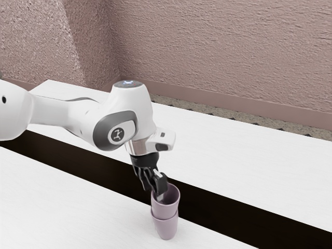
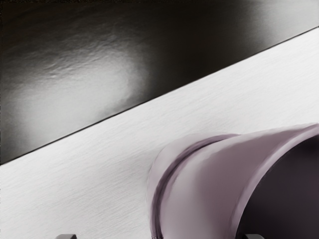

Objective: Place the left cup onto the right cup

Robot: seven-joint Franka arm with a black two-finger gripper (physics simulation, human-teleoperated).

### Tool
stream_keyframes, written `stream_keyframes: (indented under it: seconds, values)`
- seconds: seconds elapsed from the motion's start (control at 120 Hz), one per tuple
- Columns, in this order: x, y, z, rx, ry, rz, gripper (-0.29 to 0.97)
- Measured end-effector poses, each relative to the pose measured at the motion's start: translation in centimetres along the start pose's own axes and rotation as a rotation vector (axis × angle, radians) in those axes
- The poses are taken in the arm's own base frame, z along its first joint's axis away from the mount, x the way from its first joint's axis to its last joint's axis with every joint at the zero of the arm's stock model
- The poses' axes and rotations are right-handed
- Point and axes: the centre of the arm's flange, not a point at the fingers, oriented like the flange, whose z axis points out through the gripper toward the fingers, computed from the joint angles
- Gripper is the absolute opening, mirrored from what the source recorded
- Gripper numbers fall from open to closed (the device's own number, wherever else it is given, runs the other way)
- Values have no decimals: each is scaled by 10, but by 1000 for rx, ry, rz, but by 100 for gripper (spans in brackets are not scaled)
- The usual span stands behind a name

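Though top cup point(image 1: 169, 200) is nested in bottom cup point(image 1: 166, 226) (both mauve), claw point(image 1: 159, 182) is held open at rim.

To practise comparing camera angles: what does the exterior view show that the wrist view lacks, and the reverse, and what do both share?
Exterior view: the arm, the tool at the rim of the upper cup, the lower cup it nests in, the wall. Wrist view: a close look into the upper cup's dark inside. Both: the upper cup, the white table and the dark strip.
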Motion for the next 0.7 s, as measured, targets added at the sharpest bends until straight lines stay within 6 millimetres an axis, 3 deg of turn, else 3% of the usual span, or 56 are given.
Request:
stream_keyframes:
  seconds: [0.258, 0.583, 0.7]
  values:
    - [-4, 5, -23, 12, 39, 14, 61]
    - [-19, 13, -63, 28, 66, 30, 67]
    - [-22, 7, -71, 27, 59, 19, 67]
